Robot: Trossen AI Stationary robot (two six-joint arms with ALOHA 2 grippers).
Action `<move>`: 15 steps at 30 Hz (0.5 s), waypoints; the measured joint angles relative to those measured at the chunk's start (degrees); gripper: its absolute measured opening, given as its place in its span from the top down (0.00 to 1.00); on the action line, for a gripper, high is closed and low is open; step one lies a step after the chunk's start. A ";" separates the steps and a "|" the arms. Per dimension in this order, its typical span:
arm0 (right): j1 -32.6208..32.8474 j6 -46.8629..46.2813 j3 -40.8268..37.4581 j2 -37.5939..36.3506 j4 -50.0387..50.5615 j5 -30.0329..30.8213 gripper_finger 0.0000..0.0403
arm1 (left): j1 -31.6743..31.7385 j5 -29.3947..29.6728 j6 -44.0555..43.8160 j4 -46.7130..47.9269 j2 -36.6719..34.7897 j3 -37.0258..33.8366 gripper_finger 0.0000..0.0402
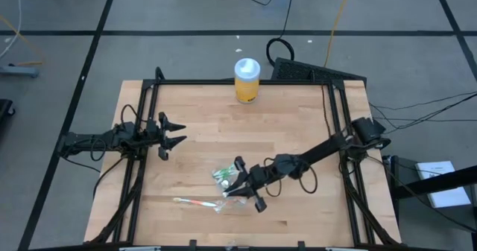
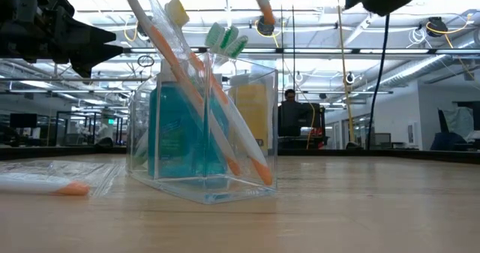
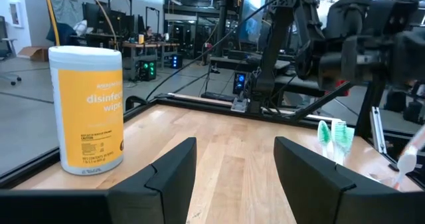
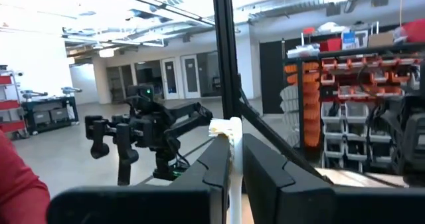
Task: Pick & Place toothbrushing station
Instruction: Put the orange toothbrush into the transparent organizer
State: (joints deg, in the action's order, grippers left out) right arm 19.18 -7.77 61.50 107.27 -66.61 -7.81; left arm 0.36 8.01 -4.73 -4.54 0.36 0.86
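The toothbrushing station [image 1: 221, 176] is a clear plastic container standing on its base on the table's near middle. In the low view [image 2: 202, 133] it holds a blue tube and several toothbrushes that lean against its walls. My right gripper [image 1: 231, 190] is at its near right side, shut on a white toothbrush [image 4: 232, 157]. Another toothbrush [image 1: 195, 201], white and orange, lies flat on the table just left of it. My left gripper [image 1: 175, 134] waits open and empty at the table's left; its fingers show in the left wrist view [image 3: 236, 164]. My right gripper pinches the white toothbrush's handle [image 4: 232, 174] between its two fingers, which lie across it. The brush's head [image 4: 222, 127] sticks out past the fingertips. The fingers come about level from the table's right. I cannot tell whether the brush's other end rests in the container.
A yellow-orange jar with a white lid [image 1: 247, 80] stands upright at the table's far edge, also in the left wrist view [image 3: 86, 108]. Black rails [image 1: 141, 132] run along the table's left and right sides. Bare wood lies between the jar and the container.
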 joint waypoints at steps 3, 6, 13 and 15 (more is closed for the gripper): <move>0.00 -0.02 1.24 2.62 -0.63 0.02 0.95 | -0.02 0.00 -0.01 0.00 0.00 0.00 0.48; 0.02 1.35 1.63 5.27 -2.67 0.23 0.95 | 0.00 0.00 0.00 0.00 0.00 0.00 0.48; -0.46 3.07 1.62 8.90 -5.95 0.33 0.95 | -0.01 0.00 0.00 0.02 0.00 0.00 0.48; -0.44 3.70 1.55 8.98 -5.04 0.33 0.95 | 0.00 0.00 0.00 0.01 0.00 -0.01 0.48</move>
State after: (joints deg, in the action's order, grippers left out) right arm 18.74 -4.07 63.05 116.25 -71.66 -7.49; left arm 0.36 8.01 -4.73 -4.53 0.36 0.85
